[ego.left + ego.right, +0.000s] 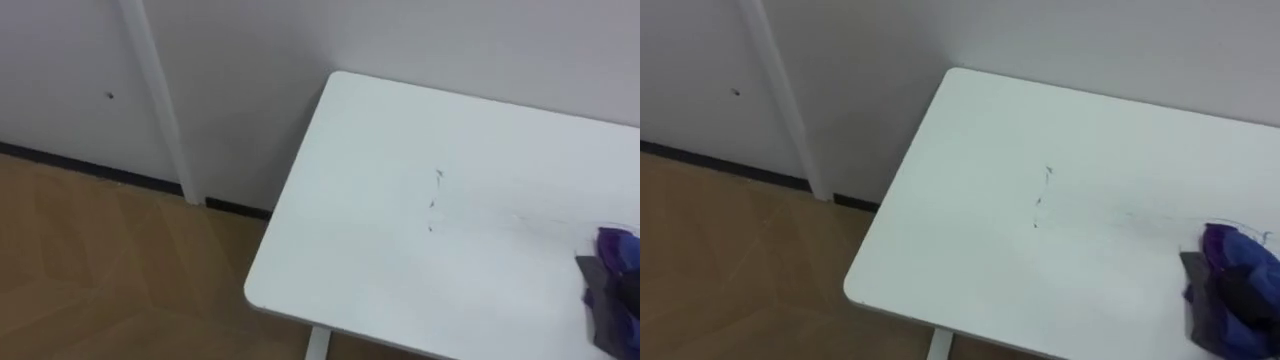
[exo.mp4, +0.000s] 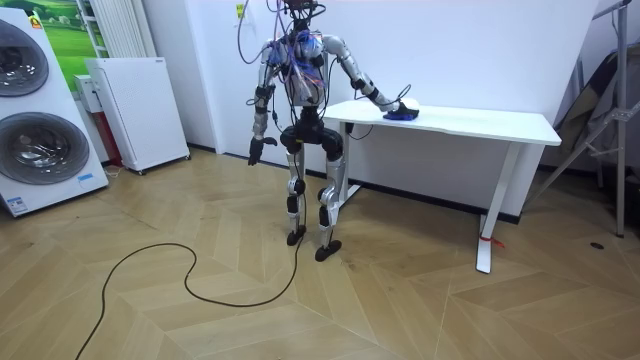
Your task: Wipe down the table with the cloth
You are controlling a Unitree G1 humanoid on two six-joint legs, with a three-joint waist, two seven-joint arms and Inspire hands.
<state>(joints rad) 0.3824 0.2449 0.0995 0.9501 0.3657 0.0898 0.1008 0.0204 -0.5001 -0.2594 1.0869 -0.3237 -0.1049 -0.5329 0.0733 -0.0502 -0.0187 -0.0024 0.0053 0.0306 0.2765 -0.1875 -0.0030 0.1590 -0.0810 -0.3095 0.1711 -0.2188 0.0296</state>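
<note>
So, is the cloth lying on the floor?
No, the blue cloth lies on top of the white table.

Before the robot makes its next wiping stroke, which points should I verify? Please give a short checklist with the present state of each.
1. Cloth on the table: ok. The blue cloth lies on the white table.
2. Right hand on the cloth: ok. The right hand rests on it; how firmly it grips, cannot tell.
3. Table clean: not ok. Dark marks show to the left of the cloth.
4. Path from cloth to marks: ok, bare tabletop between them.
5. Left hand out of the way: ok. The left hand hangs at the robot's side, off the table.
</note>
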